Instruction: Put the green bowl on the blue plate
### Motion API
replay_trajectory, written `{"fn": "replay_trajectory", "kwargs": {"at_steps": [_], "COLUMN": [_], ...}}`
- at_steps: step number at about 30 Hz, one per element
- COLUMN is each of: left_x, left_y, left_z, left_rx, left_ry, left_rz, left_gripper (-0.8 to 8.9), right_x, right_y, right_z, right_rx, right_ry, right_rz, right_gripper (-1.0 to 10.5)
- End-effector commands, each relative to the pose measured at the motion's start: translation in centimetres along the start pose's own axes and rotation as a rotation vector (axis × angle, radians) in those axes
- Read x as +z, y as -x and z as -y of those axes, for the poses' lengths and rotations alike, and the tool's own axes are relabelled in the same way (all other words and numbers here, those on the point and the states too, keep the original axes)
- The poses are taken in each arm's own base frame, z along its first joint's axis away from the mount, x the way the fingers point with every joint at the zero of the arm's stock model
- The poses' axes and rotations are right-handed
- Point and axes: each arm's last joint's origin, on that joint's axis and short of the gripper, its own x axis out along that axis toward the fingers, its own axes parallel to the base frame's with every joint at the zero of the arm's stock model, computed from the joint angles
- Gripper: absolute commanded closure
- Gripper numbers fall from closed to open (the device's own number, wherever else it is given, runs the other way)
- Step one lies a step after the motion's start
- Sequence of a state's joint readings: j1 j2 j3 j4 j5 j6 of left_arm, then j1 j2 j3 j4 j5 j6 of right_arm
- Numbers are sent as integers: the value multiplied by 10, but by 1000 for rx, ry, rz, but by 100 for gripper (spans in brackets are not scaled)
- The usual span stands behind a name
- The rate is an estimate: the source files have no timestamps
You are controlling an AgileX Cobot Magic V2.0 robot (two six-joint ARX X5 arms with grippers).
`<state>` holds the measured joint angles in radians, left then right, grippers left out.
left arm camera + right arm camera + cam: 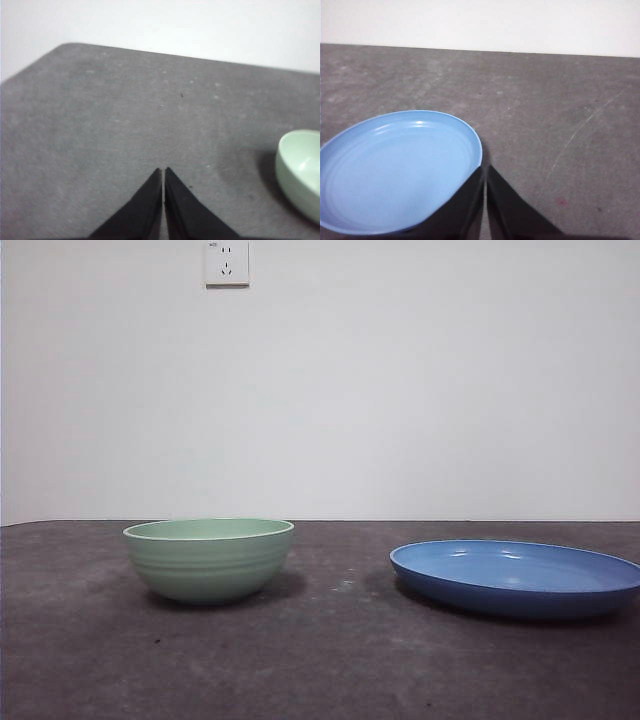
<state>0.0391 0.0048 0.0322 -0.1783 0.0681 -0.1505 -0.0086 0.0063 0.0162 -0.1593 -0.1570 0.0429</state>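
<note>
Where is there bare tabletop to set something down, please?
Bare dark tabletop lies between the green bowl and the blue plate, and in front of both. Nothing looks crowded. The left gripper and right gripper hang shut above the table.

The left gripper (163, 172) hangs above the table with its two black jaws pressed together, holding nothing; the right gripper (485, 170) likewise has its jaws closed and empty

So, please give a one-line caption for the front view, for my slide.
Green bowl and blue plate standing apart on a dark table.
</note>
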Motion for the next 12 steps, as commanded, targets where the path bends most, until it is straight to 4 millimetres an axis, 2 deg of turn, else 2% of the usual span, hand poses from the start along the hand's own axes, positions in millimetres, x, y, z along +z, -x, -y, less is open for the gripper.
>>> {"fn": "replay_trajectory", "kwargs": {"at_steps": [1, 8, 12], "left_x": [-7, -6, 4], "left_y": [-2, -1, 2], "left_z": [-2, -1, 2], "left_rx": [10, 1, -48], "left_ry": [159, 300, 340], "left_rz": [-25, -24, -8], "left_gripper": [805, 805, 804], "right_x": [-1, 0, 4], "right_y": [0, 0, 0], "right_z": [0, 0, -2], "right_rx": [-2, 15, 67], "right_ry": [-146, -276, -330], "right_rz": [0, 0, 33], "right_gripper": [940, 940, 940]}}
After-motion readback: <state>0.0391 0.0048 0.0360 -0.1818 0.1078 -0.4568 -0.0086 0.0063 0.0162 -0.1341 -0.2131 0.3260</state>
